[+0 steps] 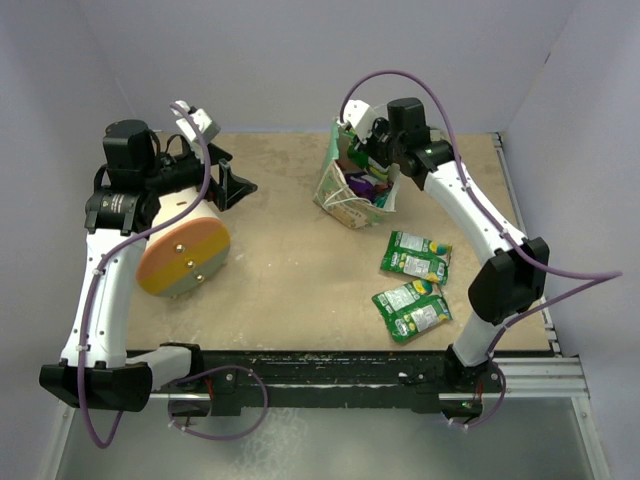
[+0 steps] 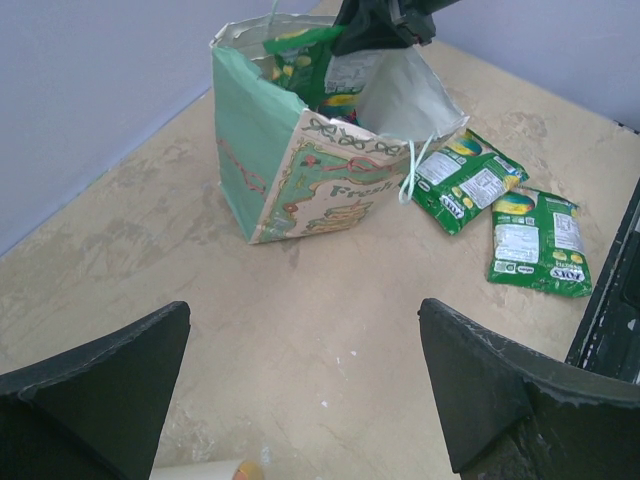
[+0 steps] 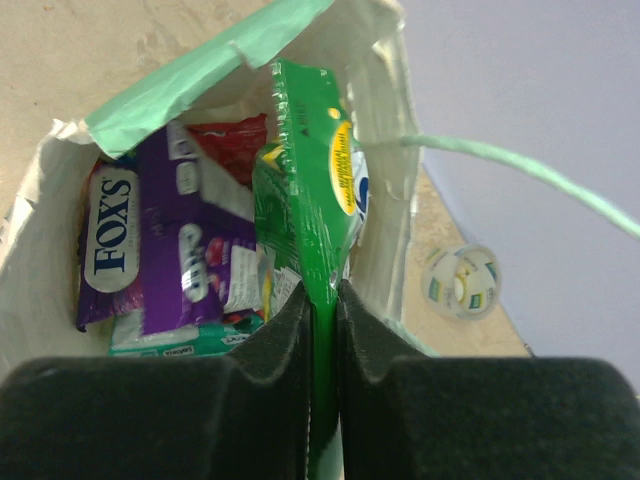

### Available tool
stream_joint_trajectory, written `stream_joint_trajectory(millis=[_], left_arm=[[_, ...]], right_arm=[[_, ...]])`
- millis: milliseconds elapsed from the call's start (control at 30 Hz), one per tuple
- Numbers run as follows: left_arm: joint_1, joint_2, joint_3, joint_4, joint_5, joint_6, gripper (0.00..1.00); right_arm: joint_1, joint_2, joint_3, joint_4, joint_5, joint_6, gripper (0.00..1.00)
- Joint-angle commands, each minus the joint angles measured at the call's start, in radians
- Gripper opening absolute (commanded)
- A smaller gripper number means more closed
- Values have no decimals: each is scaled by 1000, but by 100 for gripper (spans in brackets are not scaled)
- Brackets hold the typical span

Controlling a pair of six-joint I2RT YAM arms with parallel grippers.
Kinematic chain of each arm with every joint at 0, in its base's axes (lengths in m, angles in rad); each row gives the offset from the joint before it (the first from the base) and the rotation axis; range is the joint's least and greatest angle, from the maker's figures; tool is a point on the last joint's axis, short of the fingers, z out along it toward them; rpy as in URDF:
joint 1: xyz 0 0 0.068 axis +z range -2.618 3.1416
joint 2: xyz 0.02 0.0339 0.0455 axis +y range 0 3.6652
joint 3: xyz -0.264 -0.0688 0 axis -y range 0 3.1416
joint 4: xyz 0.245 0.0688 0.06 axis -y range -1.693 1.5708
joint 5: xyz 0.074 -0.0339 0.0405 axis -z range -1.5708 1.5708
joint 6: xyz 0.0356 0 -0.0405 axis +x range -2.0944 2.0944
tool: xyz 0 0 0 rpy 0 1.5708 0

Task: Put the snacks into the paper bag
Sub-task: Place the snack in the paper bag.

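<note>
The paper bag (image 1: 345,195) stands open at the back middle of the table; it also shows in the left wrist view (image 2: 300,180). My right gripper (image 3: 322,300) is shut on a green snack packet (image 3: 315,190), held edge-on over the bag's mouth (image 1: 372,160). Inside the bag lie a purple FOXS packet (image 3: 150,245), a red packet (image 3: 232,140) and a teal one (image 3: 170,340). Two green packets (image 1: 415,255) (image 1: 412,310) lie on the table in front of the bag. My left gripper (image 2: 305,345) is open and empty, above bare table left of the bag.
A big cream rounded object with an orange end (image 1: 185,250) lies under the left arm. A roll of clear tape (image 3: 460,282) sits on the table behind the bag. The walls close in at the back and sides.
</note>
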Motion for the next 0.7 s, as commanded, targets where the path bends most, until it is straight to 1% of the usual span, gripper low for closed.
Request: stream_joint_trajectory(millis=[0, 67, 133, 300, 533, 667], left_arm=[[10, -30, -16, 48, 34, -16, 99], [10, -38, -18, 49, 36, -14, 99], [10, -43, -19, 49, 35, -11, 99], [12, -50, -28, 51, 36, -8, 99], [13, -46, -36, 54, 34, -3, 99], [13, -42, -39, 59, 18, -2, 99]], right_arm=[[6, -8, 33, 25, -30, 32, 31], [6, -16, 26, 26, -40, 40, 40], [6, -25, 16, 30, -45, 44, 43], [6, -34, -9, 15, -57, 62, 43], [5, -79, -35, 3, -118, 80, 43], [6, -123, -44, -16, -146, 97, 45]])
